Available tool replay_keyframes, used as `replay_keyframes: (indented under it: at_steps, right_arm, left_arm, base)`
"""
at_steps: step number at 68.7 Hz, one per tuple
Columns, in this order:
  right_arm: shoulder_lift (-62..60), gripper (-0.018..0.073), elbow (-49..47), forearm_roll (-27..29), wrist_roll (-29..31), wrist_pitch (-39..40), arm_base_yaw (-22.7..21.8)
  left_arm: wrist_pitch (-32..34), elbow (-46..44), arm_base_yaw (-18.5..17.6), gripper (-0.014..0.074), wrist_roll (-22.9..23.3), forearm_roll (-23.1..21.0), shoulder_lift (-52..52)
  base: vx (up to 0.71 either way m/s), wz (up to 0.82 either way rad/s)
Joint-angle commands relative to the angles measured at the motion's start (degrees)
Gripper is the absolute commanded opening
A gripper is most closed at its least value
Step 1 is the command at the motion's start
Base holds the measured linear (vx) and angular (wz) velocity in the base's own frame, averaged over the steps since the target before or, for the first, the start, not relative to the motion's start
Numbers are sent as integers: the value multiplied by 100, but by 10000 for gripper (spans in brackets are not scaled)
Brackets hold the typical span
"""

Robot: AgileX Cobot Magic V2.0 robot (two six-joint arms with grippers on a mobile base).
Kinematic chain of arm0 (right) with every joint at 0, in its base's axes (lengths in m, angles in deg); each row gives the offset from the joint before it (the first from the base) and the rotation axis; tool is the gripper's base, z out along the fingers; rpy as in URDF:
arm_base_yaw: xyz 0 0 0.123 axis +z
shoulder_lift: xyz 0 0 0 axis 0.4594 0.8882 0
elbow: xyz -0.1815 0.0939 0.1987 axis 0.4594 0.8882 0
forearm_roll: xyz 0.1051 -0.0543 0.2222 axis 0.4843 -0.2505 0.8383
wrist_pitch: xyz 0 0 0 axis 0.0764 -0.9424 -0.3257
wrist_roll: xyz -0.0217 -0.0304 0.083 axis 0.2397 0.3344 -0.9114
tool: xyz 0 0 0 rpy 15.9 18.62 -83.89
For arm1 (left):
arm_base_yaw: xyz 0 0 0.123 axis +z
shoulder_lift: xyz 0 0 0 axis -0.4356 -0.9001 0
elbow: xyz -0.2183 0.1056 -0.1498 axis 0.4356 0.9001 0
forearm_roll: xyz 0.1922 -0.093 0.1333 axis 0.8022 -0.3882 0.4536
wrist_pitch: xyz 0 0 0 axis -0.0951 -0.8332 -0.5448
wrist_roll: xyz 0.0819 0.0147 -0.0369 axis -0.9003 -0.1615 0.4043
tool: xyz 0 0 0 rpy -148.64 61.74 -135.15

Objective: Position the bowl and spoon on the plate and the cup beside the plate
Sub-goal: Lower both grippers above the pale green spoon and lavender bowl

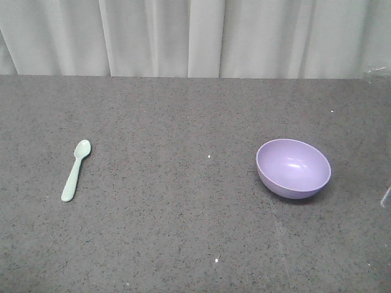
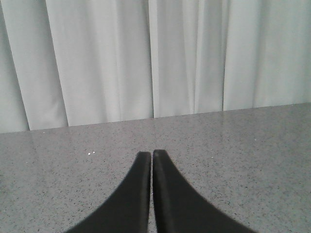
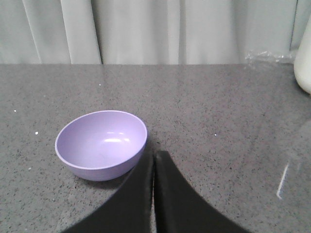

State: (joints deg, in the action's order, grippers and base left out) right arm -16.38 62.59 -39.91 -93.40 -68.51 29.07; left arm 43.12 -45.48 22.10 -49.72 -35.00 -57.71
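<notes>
The left gripper (image 2: 151,154) has its fingers pressed together, holding nothing; the right gripper (image 3: 154,154) is likewise together and unladen, near the bowl (image 1: 293,168); the bowl sits upright and empty on the surface (image 1: 183,232); the spoon (image 1: 76,170) lies flat, well apart from it.

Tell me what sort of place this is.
Likely a staged test bench, not a home kitchen: grey speckled tabletop, plain pale curtain behind it, a lavender bowl and mint spoon laid apart.

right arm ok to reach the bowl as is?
Probably yes. The bowl sits just ahead and left of the right pincer, with nothing between them. The pincer is shut, so it must open first.
</notes>
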Motion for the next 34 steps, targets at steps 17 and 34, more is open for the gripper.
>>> replay_keyframes:
  at_steps: [17,34]
  right_arm:
    - [1662,-6,-2238,428,12,-1834,-49]
    - [2551,-6,-3196,447,40,-2866,-49]
  left_arm:
    - [-1844,-2358,3,-6,81,-627,-1904]
    - [-3492,-3421,3,-6,81,-746,-2997]
  base:
    - [0,0]
    - [0,0]
